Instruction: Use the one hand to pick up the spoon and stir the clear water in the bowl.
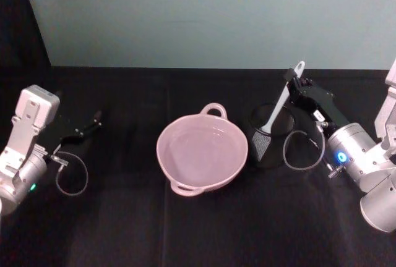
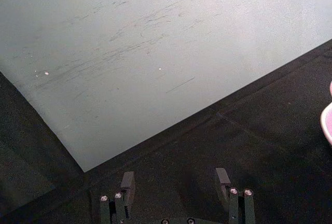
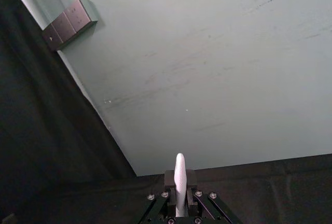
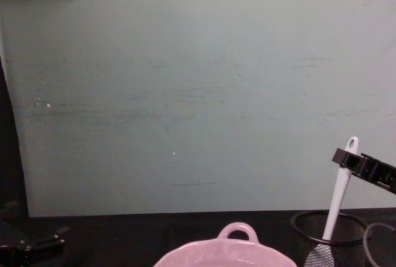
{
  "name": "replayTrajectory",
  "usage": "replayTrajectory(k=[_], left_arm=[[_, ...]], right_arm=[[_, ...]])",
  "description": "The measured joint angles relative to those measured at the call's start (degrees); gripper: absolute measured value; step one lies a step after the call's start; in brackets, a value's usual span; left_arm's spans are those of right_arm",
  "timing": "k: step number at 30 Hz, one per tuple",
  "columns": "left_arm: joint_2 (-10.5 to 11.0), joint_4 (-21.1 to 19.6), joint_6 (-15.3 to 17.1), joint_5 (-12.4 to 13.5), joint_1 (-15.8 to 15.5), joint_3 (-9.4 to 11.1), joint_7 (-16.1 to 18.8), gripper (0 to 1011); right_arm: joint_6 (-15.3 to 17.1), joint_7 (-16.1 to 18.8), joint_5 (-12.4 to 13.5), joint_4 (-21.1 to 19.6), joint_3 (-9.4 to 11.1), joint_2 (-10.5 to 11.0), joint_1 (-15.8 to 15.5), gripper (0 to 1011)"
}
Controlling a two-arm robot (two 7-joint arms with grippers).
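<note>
Head view shows the spoon [image 1: 279, 103] standing tilted in a black wire-mesh cup [image 1: 270, 137] toward the bench's right side, blade down inside the mesh, holed handle end up near the far edge. The right hand [image 1: 294, 86] is clamped on the upper handle — the right wrist view has the white shaft [image 3: 179, 182] pinched between its fingers. Just left of the cup, nearly touching it, sits the bowl [image 1: 202, 149] at the bench's middle, its loop handle toward the far edge; the clear water [image 1: 201, 148] barely shows as a faint sheen. The left hand [image 1: 86, 128] rests near the bench's left edge, fingers spread wide with nothing between them. By my reading the put-back is in hand: spoon gripped, not yet let go. Next calls for opening the right hand and leaving the spoon in the mesh — without catching the cup
</note>
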Motion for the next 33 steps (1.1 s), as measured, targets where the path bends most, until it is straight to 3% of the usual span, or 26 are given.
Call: replayTrajectory(k=[18,33], left_arm=[[0.0,0.0,0.0,0.0,0.0,0.0,0.0,1011],[0.0,0.0,0.0,0.0,0.0,0.0,0.0,1011]], right_arm=[[-0.1,-1.0,0.3,0.4,-0.8,0.3,0.1,129],[0.8,-2.5,1.1,-1.8,0.7,1.2,-1.3,620]])
